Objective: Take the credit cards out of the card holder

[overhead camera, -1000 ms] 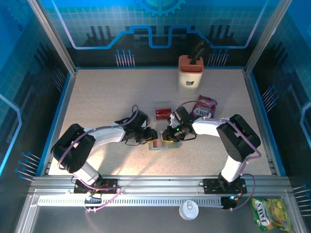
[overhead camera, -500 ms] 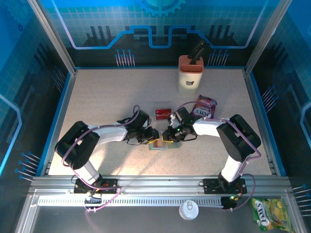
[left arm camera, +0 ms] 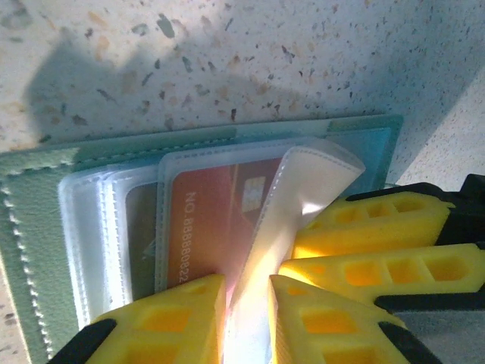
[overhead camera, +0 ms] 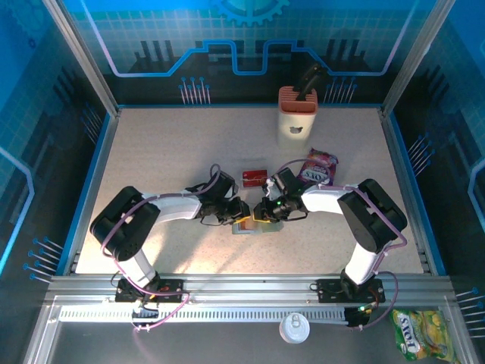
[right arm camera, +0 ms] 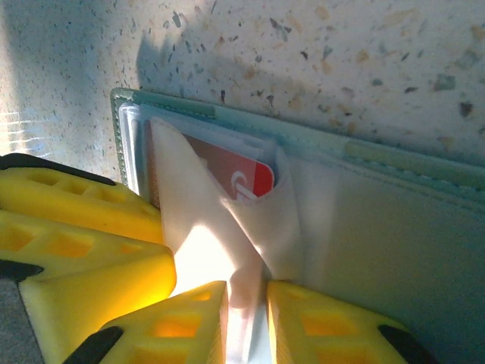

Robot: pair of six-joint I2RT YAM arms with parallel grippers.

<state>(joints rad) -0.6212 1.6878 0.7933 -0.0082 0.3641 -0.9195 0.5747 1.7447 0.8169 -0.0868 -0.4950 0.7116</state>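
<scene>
The card holder (left arm camera: 34, 227) is lying open near the middle of the table (overhead camera: 151, 152), and it is being worked from opposite sides. The left gripper (left arm camera: 246, 296) is standing narrow, its yellow fingers (left arm camera: 163, 318) pinching a clear flap (left arm camera: 303, 182) of the holder's plastic pockets. The right gripper (right arm camera: 246, 303) is likewise narrow and pinching a clear flap from its own side (whether it is the same leaf, I cannot tell). One red card (overhead camera: 255, 177) is lying loose on the table just beyond the holder, so that part of the job looks done. A second reddish card (left arm camera: 204, 220) is sitting inside a pocket, its numbers showing through the plastic. The step in hand seems to be spreading that pocket to free this card. The next move is probably calling for one gripper to keep the flap lifted while the other lets go and reaches for the card's exposed edge. Tugging on the flap alone risks dragging the whole holder along.
</scene>
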